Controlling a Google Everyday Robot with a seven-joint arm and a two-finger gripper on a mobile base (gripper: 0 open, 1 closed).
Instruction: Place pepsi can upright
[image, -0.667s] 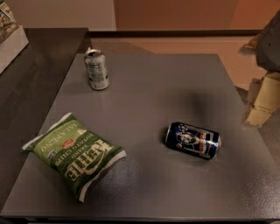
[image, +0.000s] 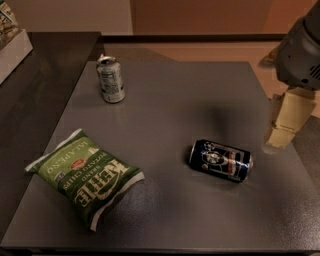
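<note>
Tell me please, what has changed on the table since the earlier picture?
The gripper, at the right edge of the table, shifted slightly left in the picture, towards the pepsi can. Nothing was grasped. The pepsi can still lies on its side; the silver can and chip bag stayed put.

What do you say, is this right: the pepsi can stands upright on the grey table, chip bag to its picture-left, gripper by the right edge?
No. The camera view shows the pepsi can lying on its side, not upright. The rest holds: it is on the grey table, the chip bag to its picture-left, the gripper by the right edge.
</note>
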